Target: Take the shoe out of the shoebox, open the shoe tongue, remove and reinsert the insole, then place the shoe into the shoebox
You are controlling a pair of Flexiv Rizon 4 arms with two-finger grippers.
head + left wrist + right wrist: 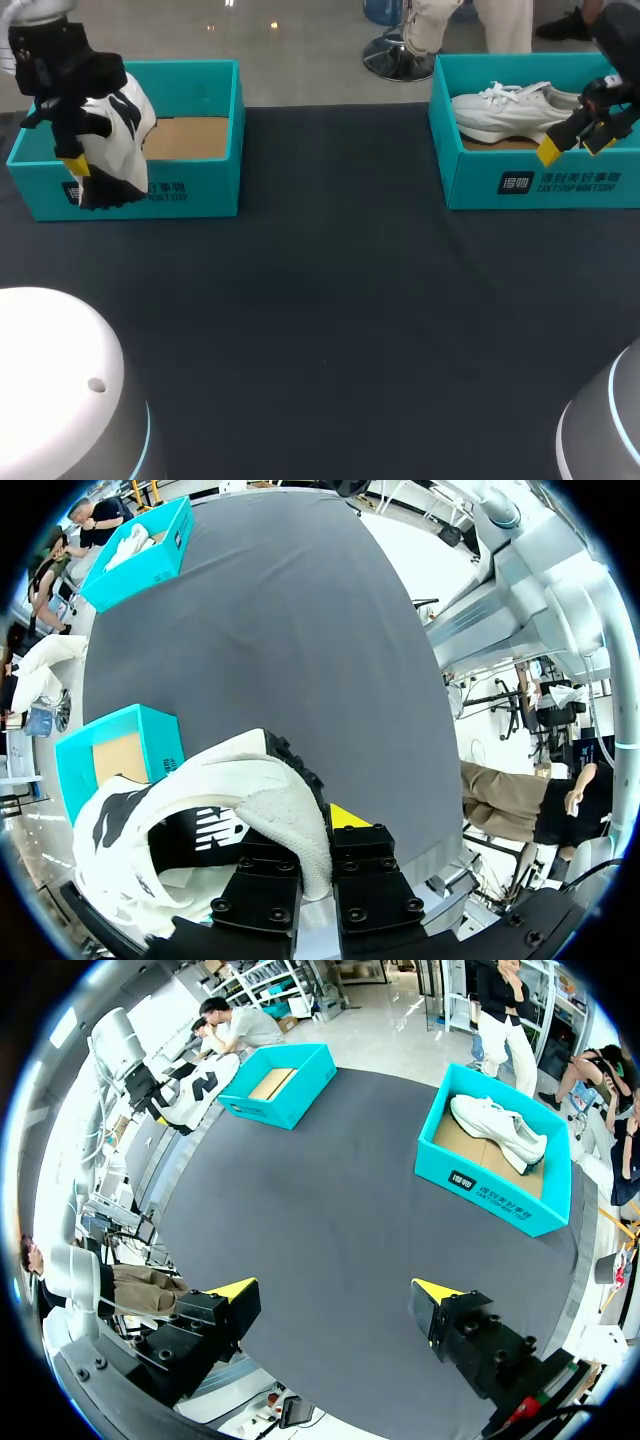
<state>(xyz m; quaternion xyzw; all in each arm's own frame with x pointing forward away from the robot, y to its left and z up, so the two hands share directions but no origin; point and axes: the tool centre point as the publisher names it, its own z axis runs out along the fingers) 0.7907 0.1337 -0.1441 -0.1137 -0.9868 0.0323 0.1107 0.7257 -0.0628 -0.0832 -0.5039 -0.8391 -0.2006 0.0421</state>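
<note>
A white shoe with black markings [118, 140] hangs in front of the left teal shoebox [200, 190]. My left gripper [75, 165] is shut on it. In the left wrist view the fingers pinch the shoe's white knit collar [290, 815] at my left gripper [318, 825]; one yellow tip shows and the shoe hides the other. The box [160, 740] lies beyond the shoe with its brown floor bare. My right gripper [573, 147] stands open over the table, short of the right teal shoebox [540, 185]. My right gripper [335, 1290] holds nothing.
A white sneaker [510, 110] sits upright in the right shoebox [490, 1190]. Dark cloth [330, 300] covers the table between the two boxes. The left box [280, 1085] stands at the table's far edge.
</note>
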